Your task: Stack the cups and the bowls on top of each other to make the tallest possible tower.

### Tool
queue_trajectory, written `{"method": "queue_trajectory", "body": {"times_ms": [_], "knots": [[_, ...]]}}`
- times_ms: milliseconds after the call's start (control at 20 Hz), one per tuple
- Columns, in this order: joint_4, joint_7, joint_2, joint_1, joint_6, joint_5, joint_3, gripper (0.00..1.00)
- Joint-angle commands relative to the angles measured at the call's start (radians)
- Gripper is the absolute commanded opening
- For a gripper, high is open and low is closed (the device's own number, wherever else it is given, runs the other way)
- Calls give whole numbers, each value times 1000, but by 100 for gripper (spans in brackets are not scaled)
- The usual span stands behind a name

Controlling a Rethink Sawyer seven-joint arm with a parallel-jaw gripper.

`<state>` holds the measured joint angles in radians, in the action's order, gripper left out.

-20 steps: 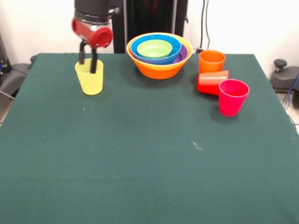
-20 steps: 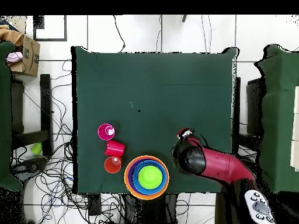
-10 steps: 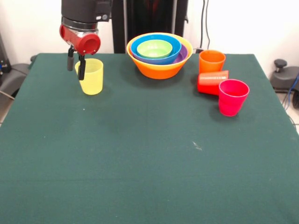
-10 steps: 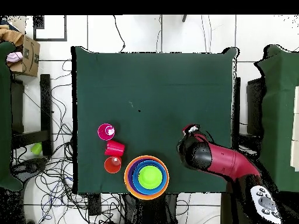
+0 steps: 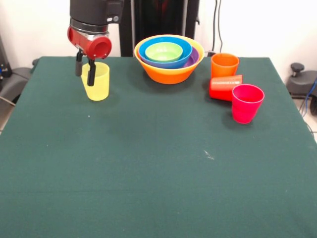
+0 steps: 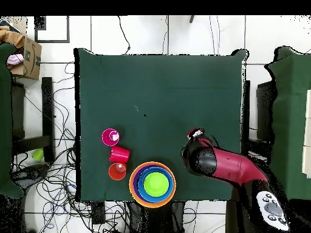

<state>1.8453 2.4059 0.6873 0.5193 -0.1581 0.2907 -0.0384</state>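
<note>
The small yellow tapered plastic cup point(image 5: 96, 81) stands upright on the bench point(image 5: 158, 163), near the far left corner in the front view. My jaws point(image 5: 84, 70) are spread, and they hang at the left part of the cup's rim: one finger is in front of the cup's wall, the other is just outside it on the left. I cannot tell if a finger touches the cup. In the overhead view my red and black arm point(image 6: 228, 170) covers the cup.

At the middle of the far edge is the nest of glossy plastic bowls: the large yellow-orange bowl point(image 5: 169, 72) holds the wide purple bowl point(image 5: 192, 59), then a blue bowl point(image 5: 165, 60), then the small light green bowl point(image 5: 163, 51) inside.

Toward the far right corner are three more cups, close together. The orange plastic cup point(image 5: 224, 65) is upright, the red plastic cup point(image 5: 224, 87) lies on its side just before it, and the magenta-pink plastic cup point(image 5: 246, 103) stands upright beside the red one.
</note>
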Motion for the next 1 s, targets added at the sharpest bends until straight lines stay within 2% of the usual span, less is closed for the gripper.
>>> {"method": "queue_trajectory", "body": {"times_ms": [50,250,650,1000], "knots": [[-13,-6,-63,-37,-105,7,80,100],[-9,-6,-75,-26,-100,3,91,100],[14,25,-81,-56,-84,-1,68,100],[95,17,-46,-33,-79,8,83,100]]}}
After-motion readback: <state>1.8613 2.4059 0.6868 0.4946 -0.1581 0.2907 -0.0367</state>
